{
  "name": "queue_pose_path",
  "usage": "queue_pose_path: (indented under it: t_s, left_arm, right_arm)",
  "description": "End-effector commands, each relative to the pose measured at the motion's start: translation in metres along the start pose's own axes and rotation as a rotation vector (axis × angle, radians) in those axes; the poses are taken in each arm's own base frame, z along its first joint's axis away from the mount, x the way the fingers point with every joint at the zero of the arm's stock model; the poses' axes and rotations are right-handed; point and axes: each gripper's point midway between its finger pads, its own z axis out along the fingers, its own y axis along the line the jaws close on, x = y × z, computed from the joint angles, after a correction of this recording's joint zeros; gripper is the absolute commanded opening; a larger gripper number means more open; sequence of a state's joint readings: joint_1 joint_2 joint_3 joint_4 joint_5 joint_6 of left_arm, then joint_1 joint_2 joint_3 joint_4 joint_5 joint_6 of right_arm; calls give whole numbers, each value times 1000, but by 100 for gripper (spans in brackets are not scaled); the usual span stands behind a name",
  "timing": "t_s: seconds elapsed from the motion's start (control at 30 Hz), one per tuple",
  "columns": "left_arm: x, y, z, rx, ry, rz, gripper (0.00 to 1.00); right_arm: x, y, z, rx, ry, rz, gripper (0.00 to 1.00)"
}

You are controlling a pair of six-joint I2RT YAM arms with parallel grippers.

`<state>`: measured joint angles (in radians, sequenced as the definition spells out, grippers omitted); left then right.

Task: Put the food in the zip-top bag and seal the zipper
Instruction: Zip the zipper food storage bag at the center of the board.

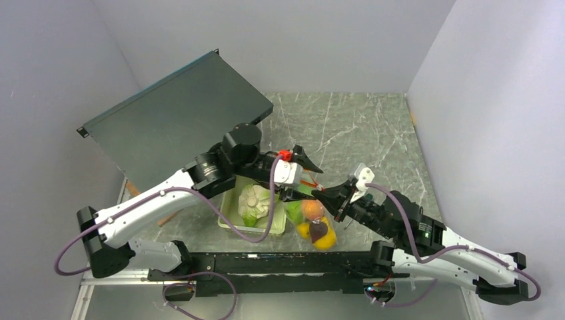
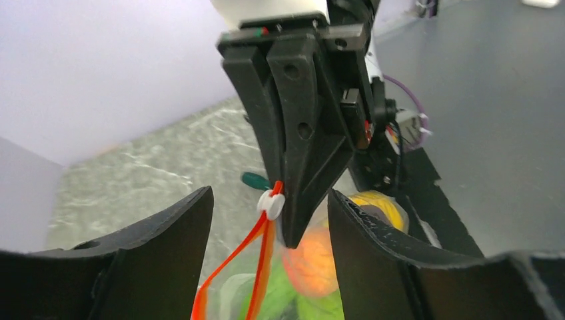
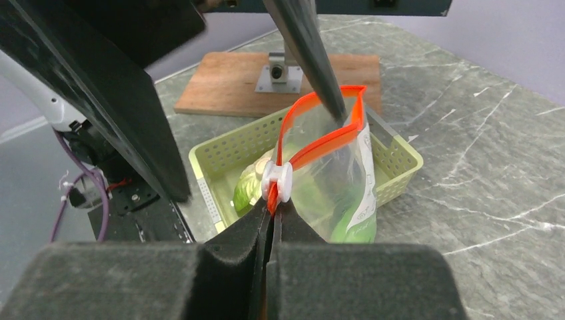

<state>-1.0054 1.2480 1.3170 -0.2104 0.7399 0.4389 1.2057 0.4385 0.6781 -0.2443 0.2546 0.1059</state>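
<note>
The clear zip-top bag (image 3: pixel 333 180) hangs upright over the table beside the tray, its mouth open. Its orange-red zipper (image 3: pixel 320 143) carries a white slider (image 3: pixel 277 181) at the near end. My right gripper (image 3: pixel 273 212) is shut on the zipper strip just below the slider; it also shows in the top view (image 1: pixel 328 195). My left gripper (image 2: pixel 270 220) is open wide and straddles the zipper (image 2: pixel 263 257), with both fingers outside the bag's mouth. Inside the bag lie orange (image 1: pixel 311 209), yellow (image 1: pixel 326 241), purple (image 1: pixel 318 230) and green (image 1: pixel 294 212) food.
A pale green basket tray (image 1: pixel 230 217) stands left of the bag and holds a green leafy toy (image 1: pixel 253 200). A dark grey panel (image 1: pixel 180 113) leans at the back left. A wooden board (image 3: pixel 226 83) with a metal bracket lies left of the tray. A green-handled screwdriver (image 2: pixel 255 180) lies on the table.
</note>
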Motion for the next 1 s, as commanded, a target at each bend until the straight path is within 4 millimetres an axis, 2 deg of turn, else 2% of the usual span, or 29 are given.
queue_pose_path:
  t_s: [0.0, 0.17, 0.5, 0.73, 0.83, 0.97]
  left_arm:
    - [3, -21, 7, 139, -8, -67, 65]
    - [10, -29, 5, 162, -13, -79, 49]
    - [22, -33, -4, 160, -4, -95, 31]
    - [25, -25, -3, 136, 12, -106, 17]
    - [30, -24, -2, 133, 23, -112, 15]
    - [33, -25, 0, 140, 30, -126, 27]
  right_arm:
    - [-27, 12, 2, -62, -45, -29, 0]
    - [-22, 14, 7, -67, -27, -40, 0]
    - [-19, 17, 10, -81, -11, -46, 0]
    - [-20, 21, 12, -100, -10, -51, 0]
    - [-21, 21, 11, -102, -17, -47, 0]
    - [-26, 20, 9, -99, -36, -39, 0]
